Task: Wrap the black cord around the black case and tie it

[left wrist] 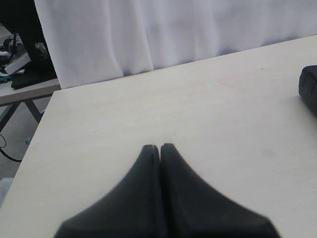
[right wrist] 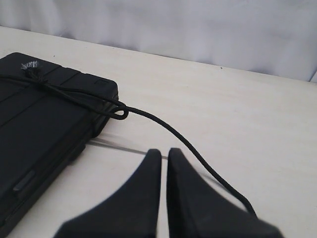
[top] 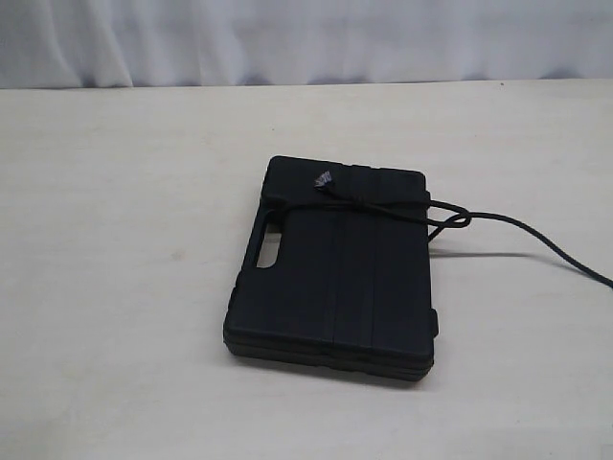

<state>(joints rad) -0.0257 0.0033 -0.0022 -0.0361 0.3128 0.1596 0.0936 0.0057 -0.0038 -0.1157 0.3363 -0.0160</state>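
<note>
Two grippers were in play, each with a pair of smooth, matte black, wedge-shaped fingers. The left gripper (left wrist: 159, 147) had its fingertips pressed flat together with nothing between them, above bare table (top: 115, 287). The right gripper (right wrist: 164, 151) was likewise closed down to a hairline slit and held nothing. The one black cord (right wrist: 171, 130) ran along the table just beside it and passed out of sight behind one finger.

One black case (top: 335, 278) lay flat near the middle of the pale, faintly scuffed table. It was a flat rectangle of matte plastic with rounded corners and a seam running along its near edge. Several shallow grooves ran from near to far across the lid. One oblong handle cutout (top: 268, 251) opened through its left side.

Farther back, the thin braided cord crossed the far part of the lid from left to right. Its single frayed, greyish tip (top: 324, 178) lay on the lid close to the far edge. At the case's right side the cord formed one narrow loop (right wrist: 119, 113) touching the case's right edge, then trailed away in a slack curve over the table to the right.

Beyond the table's far edge hung one white curtain (top: 306, 38), softly folded.
</note>
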